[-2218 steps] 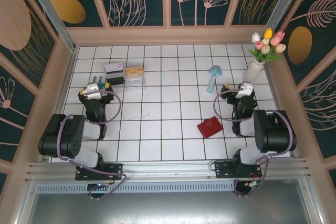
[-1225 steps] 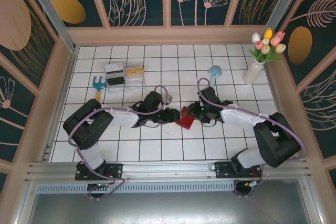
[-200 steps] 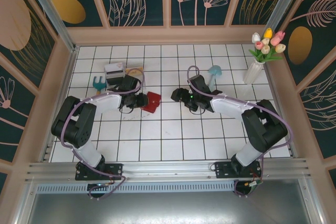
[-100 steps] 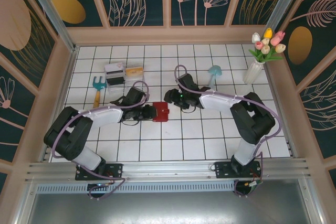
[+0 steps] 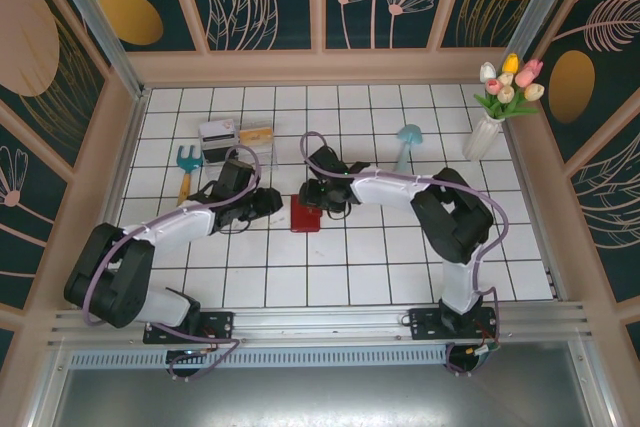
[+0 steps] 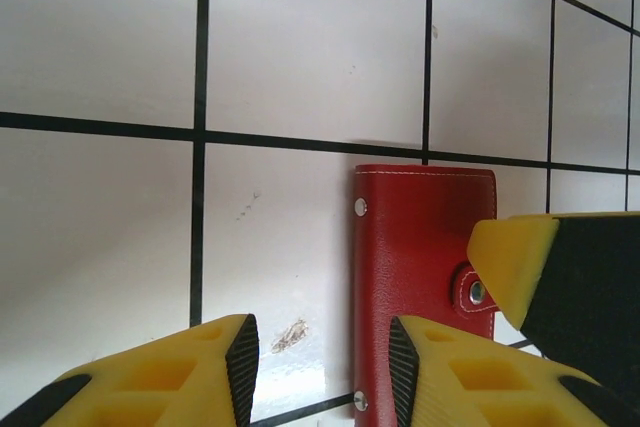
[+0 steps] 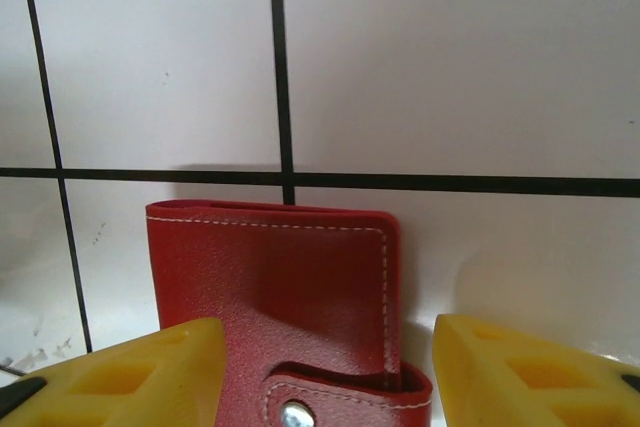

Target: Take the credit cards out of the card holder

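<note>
The card holder (image 5: 306,216) is seen lying flat and folded shut on the white tiled surface (image 5: 340,267), near its middle, with the red snap tab (image 6: 474,292) fastened over its edge. It is flanked by both arms: the left arm (image 5: 170,227) is stretched in from the left and the right arm (image 5: 395,187) is bent across from the right, both tips set close to the holder. The left jaws are held spread, low over the tiles. In the left wrist view one yellow finger (image 6: 160,377) is set over bare tile and the other overlaps the holder's near corner, though contact cannot be told. The right jaws are likewise spread, with a yellow finger (image 7: 120,377) placed to each side of the holder's tab end. The holder is straddled rather than clearly pinched, and a sliver of tile is seen between its edge and one finger. A fingertip (image 6: 505,257) of the right arm is also seen in the left wrist view, just beside the snap tab. Well apart, toward the far left, a clear plastic box (image 5: 240,145) and a blue toy fork (image 5: 187,160) are found. A light-blue toy shovel (image 5: 407,139) and a vase of tulips (image 5: 488,127) are stood toward the far right.
</note>
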